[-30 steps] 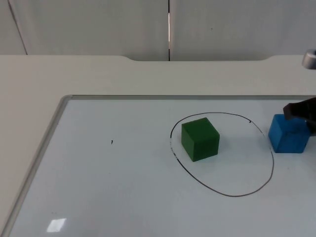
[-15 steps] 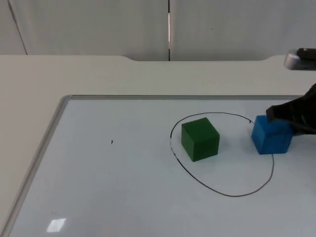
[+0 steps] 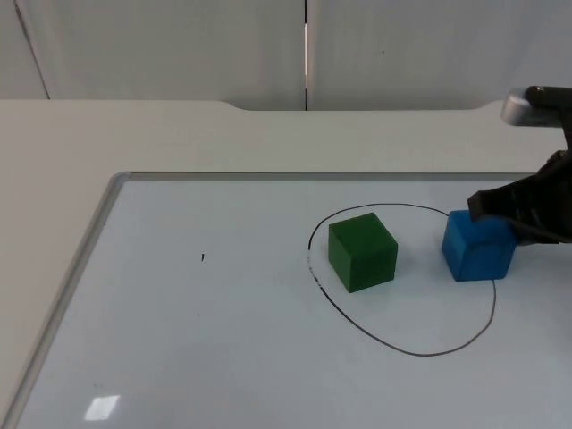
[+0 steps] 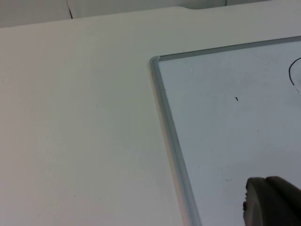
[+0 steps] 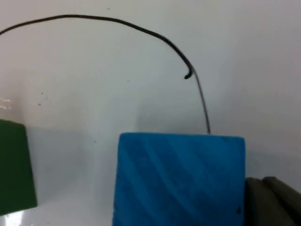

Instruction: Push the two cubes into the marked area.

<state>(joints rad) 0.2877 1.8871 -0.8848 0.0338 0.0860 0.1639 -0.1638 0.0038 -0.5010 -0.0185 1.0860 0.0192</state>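
On the white table point(image 3: 179, 134) lies a whiteboard point(image 3: 223, 340) with a grey frame, and a hand-drawn black oval outline point(image 3: 404, 348) marks an area on its right half. At the board's right edge the right arm reaches in, and the right gripper point(image 3: 500, 210) presses against the far right side of the blue cube point(image 3: 478, 247); its fingers are together. Compared with a second ago, the arm has come further left and the blue cube has slid left with it: it stood outside the oval's right side then, and now it sits across the line, mostly inside. From the right wrist the blue cube point(image 5: 178, 179) shows close up, with the line running behind it. The green cube point(image 3: 362, 250) has not moved and rests inside the oval, at its left. Over the board's left edge, the left gripper point(image 4: 270, 202) waits as before, its fingers together.
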